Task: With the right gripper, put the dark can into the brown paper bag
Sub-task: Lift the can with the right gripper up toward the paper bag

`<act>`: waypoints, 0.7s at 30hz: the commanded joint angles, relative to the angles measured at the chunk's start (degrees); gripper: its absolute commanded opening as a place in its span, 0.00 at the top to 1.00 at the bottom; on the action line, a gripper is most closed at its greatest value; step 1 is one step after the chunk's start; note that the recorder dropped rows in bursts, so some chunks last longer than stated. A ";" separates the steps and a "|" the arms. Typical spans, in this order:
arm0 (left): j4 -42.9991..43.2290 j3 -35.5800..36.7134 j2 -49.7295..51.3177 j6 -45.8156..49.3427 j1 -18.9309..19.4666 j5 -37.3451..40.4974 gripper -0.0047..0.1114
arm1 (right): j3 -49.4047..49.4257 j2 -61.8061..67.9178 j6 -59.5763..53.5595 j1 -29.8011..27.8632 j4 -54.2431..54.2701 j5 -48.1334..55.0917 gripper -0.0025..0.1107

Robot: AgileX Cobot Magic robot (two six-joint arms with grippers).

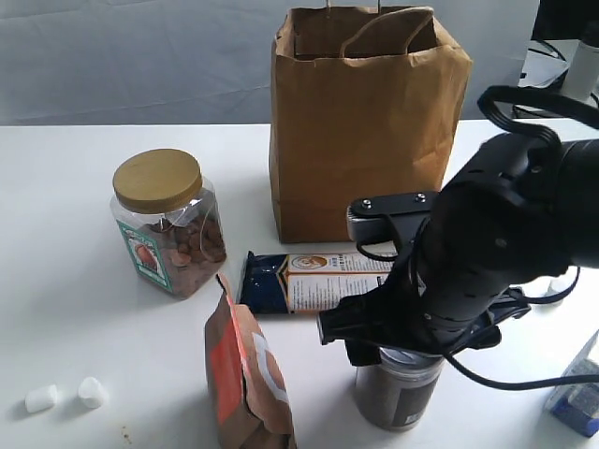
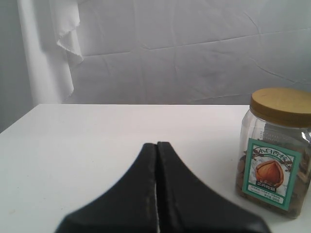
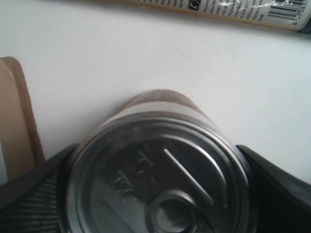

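From the dark brown-grey cylindrical tin can (image 1: 398, 395), upright on the white table (image 1: 84, 318), the tall brown kraft-paper bag (image 1: 365, 131) stands at 12 o'clock. A flat blue-and-cream packet (image 1: 314, 281) lies between them. A torn brown-and-orange pouch (image 1: 245, 379) stands at 9 o'clock. The bulky black right gripper (image 1: 388, 339) straddles the can's silver lid, fingers (image 3: 34, 194) pressed against both sides. The left gripper (image 2: 156, 194) has its fingers together.

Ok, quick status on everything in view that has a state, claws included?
dark can: upright on the table, lid sealed, between the right claw's fingers.
right claw: looks shut on the can.
left claw: shut, empty.
brown paper bag: upright, top open.
nut jar: upright, lid on.
pouch: standing.
blue packet: lying flat.
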 commanded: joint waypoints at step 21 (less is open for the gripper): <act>0.15 0.20 -0.20 -0.18 -0.35 -0.36 0.96 | -7.45 -36.75 3.93 2.14 -28.24 -27.57 0.98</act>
